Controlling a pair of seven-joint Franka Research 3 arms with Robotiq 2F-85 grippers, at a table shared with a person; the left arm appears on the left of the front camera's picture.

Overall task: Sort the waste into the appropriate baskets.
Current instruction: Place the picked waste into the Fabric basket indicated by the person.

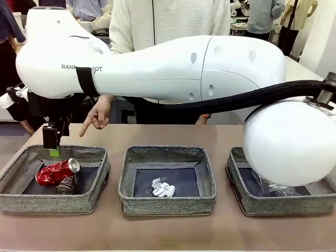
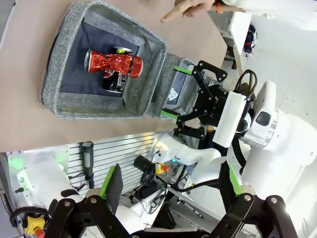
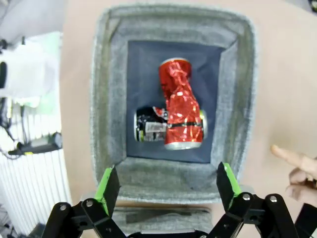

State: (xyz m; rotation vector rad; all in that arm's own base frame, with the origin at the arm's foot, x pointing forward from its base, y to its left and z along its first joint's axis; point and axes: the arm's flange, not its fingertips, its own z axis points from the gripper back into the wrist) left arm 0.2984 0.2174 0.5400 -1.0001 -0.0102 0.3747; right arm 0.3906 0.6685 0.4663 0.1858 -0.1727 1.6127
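From the front, three grey baskets sit in a row on the table. The right arm reaches across the middle, and its gripper [image 1: 54, 144] hangs over the far rim of the left basket [image 1: 16, 202]; its jaws are hard to judge from this side. Just below and in front of it, the crushed red can [image 1: 55, 171] lies on the basket floor, resting against the dark printed can [image 1: 67, 185]. The crumpled white paper wad [image 1: 162, 188] lies in the middle basket [image 1: 167, 205]. In the right basket [image 1: 252, 206], something clear and plastic [image 1: 273, 185] shows under the arm's big white joint; I cannot tell what it is. A person's hand [image 1: 97, 116] points a finger down towards the left basket from the far side.

In the left wrist view, the left gripper [image 2: 171, 188] has its green-padded fingers spread wide with nothing between them. The basket with the two cans lies well apart from it, and the right gripper stands at that basket's edge, its jaws apart.

In the right wrist view, the right gripper [image 3: 168, 183] looks straight down, fingers released and wide, empty. The red can lies directly ahead of it in the basket, lying across the dark can, neither touched. The person's pointing finger shows just beside the basket's outer wall.
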